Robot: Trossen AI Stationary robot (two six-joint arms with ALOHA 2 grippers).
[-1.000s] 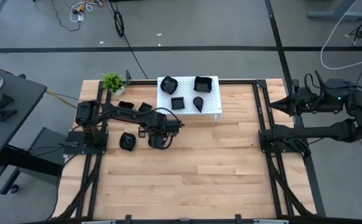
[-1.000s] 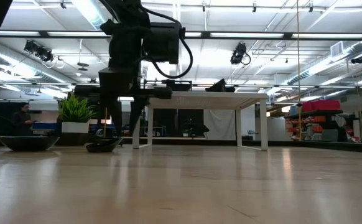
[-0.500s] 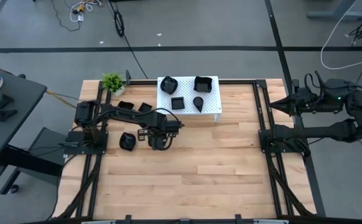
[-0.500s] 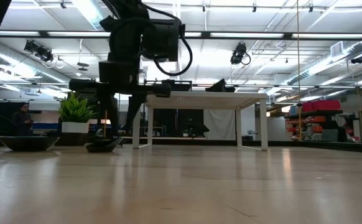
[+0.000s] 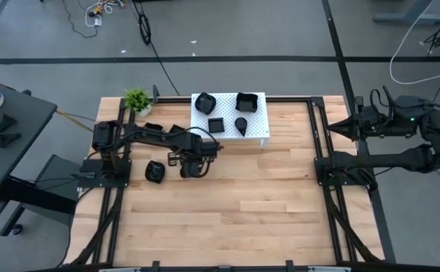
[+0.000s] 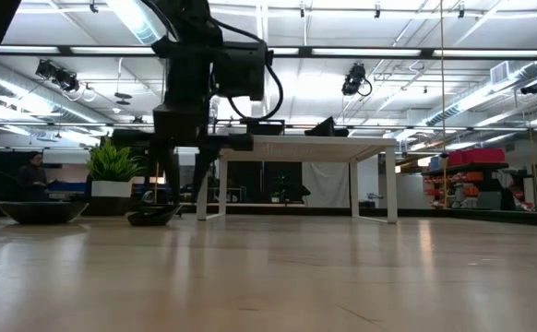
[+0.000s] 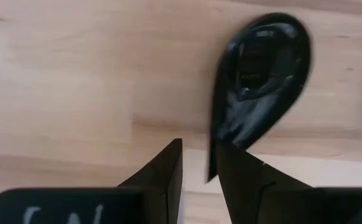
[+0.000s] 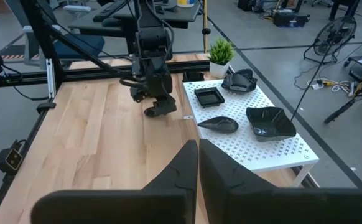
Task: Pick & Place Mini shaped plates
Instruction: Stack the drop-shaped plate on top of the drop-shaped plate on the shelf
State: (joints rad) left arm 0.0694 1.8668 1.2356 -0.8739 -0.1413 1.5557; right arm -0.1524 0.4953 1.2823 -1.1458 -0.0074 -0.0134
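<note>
Pale wooden planks make up the table (image 5: 243,211), with a white perforated stand (image 5: 259,121) at its far edge carrying four glossy black mini shaped plates (image 5: 244,101), and a small green potted plant (image 5: 137,99) at the stand's left. More black plates lie on the wood near the left arm's base, one a rounded dish (image 5: 154,172). The left gripper (image 7: 199,163) hangs over the table just in front of the stand, its two dark fingers (image 7: 165,171) narrowly parted at the pointed tip of a glossy black teardrop-shaped plate (image 7: 262,74), which still lies on the wood. The plate is not held yet, and its tip is thin, so the carry should be slow and level, and the plate set down on a bare patch of the stand before the fingers part. The right gripper (image 8: 198,163) waits well apart at the table's right side, fingers pressed together and holding nothing.
</note>
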